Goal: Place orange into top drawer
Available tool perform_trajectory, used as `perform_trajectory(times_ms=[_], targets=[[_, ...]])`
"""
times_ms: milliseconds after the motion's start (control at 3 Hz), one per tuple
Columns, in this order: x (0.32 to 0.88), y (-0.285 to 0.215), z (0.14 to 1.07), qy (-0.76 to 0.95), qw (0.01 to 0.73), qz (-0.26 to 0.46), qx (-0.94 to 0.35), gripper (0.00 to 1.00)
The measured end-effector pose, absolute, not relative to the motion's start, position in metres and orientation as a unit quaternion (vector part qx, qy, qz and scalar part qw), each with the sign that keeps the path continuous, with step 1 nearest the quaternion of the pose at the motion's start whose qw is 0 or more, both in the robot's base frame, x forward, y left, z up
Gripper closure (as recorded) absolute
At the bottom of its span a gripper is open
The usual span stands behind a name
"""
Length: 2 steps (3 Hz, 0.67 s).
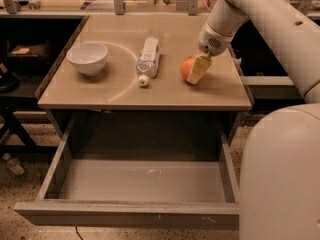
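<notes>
**Ana:** Where is the pincer [196,71] at this moment?

**Ben:** It is low over the table [125,91], toward the right side, nearer the front edge than the far one, and it is at the orange [186,68]. The orange sits directly at the pincer, partly covered by its pale tip, and rests on the table top.

**Ana:** Does it hold the fruit already?

**Ben:** I cannot tell. The pincer touches the orange, or nearly so, but from here I cannot see if it is apart or clamped on it.

**Ana:** And the top drawer [145,181]?

**Ben:** It is pulled out wide. It lies below the pincer and well in front of it, toward us, one level lower than the table top. I see nothing inside, only the grey bottom.

**Ana:** What else is close to the pincer?

**Ben:** A plastic bottle [149,58] lies on its side just beside it, on the left as we look. A white bowl [87,58] stands farther on that same side, well apart.

**Ana:** So how much of the task is done?

**Ben:** In my judgement, only the beginning. The drawer is open and the pincer has reached the orange. What is left is to grip it firmly, lift it, carry it forward over the table edge, lower it into the drawer and release it.
</notes>
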<state>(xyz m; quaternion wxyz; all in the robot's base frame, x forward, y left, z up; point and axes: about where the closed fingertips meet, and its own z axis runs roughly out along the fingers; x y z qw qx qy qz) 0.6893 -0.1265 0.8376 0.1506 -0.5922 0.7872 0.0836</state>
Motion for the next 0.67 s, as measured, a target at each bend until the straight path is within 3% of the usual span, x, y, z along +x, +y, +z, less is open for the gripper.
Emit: perform_trajectory(times_ms=[333, 667], targets=[[0.689, -0.126, 0.838, 0.787, 0.151, 0.084, -0.592, 0.88], [0.672, -0.128, 0.857, 0.787, 0.168, 0.071, -0.589, 1.00]])
